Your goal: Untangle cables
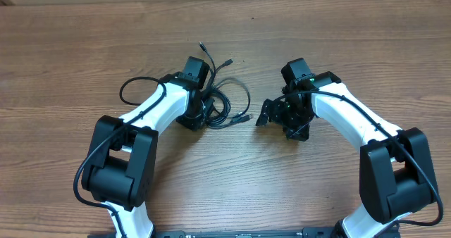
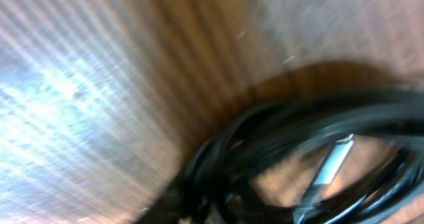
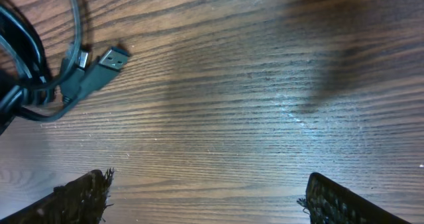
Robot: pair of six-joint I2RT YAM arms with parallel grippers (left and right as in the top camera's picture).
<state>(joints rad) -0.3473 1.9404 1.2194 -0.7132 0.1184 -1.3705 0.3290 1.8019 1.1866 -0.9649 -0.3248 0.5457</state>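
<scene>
Overhead first, from frame left. The wood-grain table carried everything. One thin loop of the cables ran out past the left arm and lay flat at centre-left. Next came the left gripper, down in the left edge of the tangle, just left of frame centre. Its jaws were closed. I could not tell whether a cord was pinched between them, as the wrist body hid the tips. The main tangle lay as overlapping coils just right of it, near frame centre. Two loose ends with small plugs pointed toward the top of the frame. A USB plug lay on the wood at the tangle's lower right edge.

Left wrist view was blurred. Glossy black cables filled the lower right, very close to the lens, with a silver plug among them. No fingers could be made out.

Right of centre sat the right gripper, near the USB plug but apart from it, holding nothing. In the right wrist view its fingertips stood at the lower left and lower right corners, wide apart, with bare wood between. The USB plug and a bend of cables lay in the upper left, apart from the fingertips.
</scene>
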